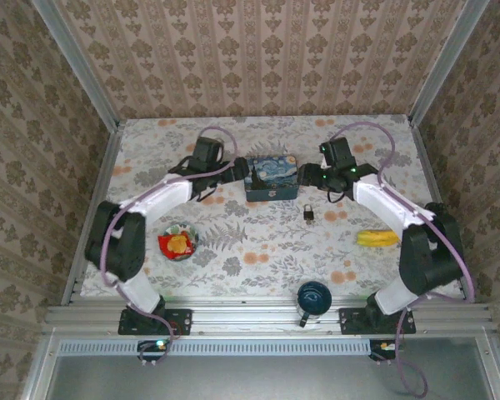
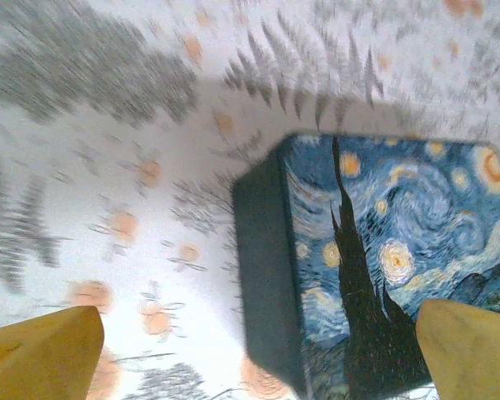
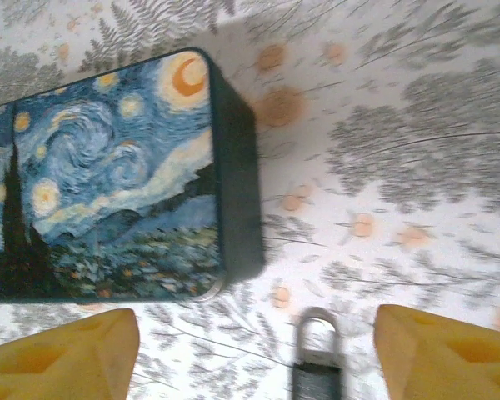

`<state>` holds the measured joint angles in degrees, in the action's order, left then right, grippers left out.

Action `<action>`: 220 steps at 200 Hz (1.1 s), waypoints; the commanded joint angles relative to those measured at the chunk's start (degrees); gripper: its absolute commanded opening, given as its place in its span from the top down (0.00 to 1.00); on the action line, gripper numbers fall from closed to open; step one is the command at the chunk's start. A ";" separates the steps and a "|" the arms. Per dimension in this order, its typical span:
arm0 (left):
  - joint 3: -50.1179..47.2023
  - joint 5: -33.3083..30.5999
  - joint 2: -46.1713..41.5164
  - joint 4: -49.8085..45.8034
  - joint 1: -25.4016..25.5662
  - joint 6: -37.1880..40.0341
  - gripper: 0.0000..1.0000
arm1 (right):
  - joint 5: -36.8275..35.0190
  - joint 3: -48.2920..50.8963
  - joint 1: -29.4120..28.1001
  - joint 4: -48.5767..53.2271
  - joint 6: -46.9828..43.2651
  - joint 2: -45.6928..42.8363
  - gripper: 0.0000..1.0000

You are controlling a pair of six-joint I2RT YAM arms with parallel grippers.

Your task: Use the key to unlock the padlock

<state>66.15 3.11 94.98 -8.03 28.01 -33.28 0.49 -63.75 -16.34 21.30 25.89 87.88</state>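
The tiny dark padlock point(image 1: 307, 214) lies on the flowered cloth just in front of the starry-night tin's right corner; its silvery shackle point(image 3: 317, 335) points toward the tin. My right gripper point(image 1: 310, 177) hovers by the tin's right side, open, its yellow fingers point(image 3: 437, 354) spread wide with the padlock point(image 3: 318, 367) between them at the frame's bottom edge, not touched. My left gripper point(image 1: 237, 172) is at the tin's left end, open, with yellow fingertips point(image 2: 42, 354) straddling the tin's corner. No key is visible.
The blue-and-yellow starry-night tin point(image 1: 271, 178) stands mid-table between both grippers. A red snack packet point(image 1: 177, 243) lies front left, a yellow banana-like item point(image 1: 377, 237) front right, and a dark blue mug point(image 1: 313, 298) at the near edge. Patterned walls enclose the table.
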 commanded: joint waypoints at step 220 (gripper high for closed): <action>-55.60 -23.61 -39.69 49.80 -22.10 34.17 0.00 | -28.66 43.28 6.66 -40.46 -23.96 -37.14 0.00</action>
<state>11.31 -24.56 51.59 31.75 7.42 -3.25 -29.78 -22.55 -11.20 -7.73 6.33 51.62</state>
